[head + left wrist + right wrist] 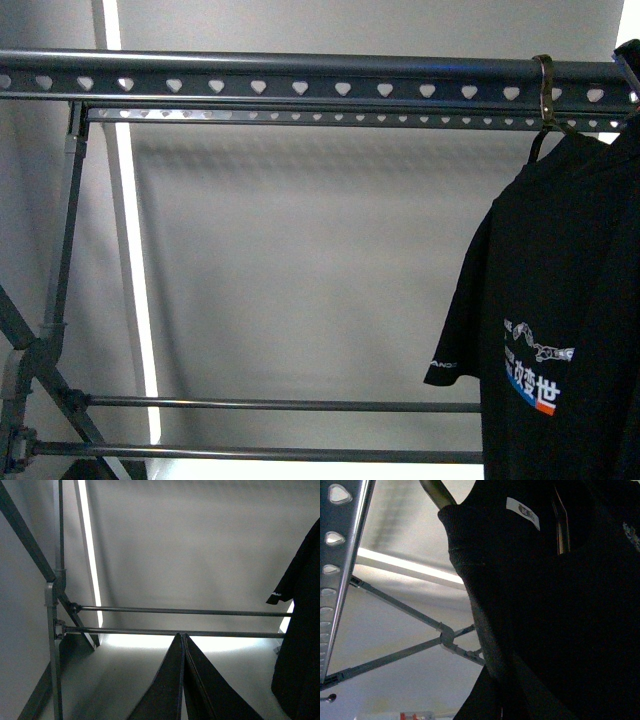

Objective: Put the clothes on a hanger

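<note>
Clothes (560,330) hang by a hook (545,90) from the hanger (300,75), while the left gripper (183,680) hangs closed on nothing and the right gripper's state cannot be told.

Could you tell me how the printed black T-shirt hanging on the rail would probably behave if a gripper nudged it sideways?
The T-shirt would likely swing and fold rather than resist: its sleeve droops limply. It hangs from one hook over the rail, so it may slide along or sway. It looks light.
</note>
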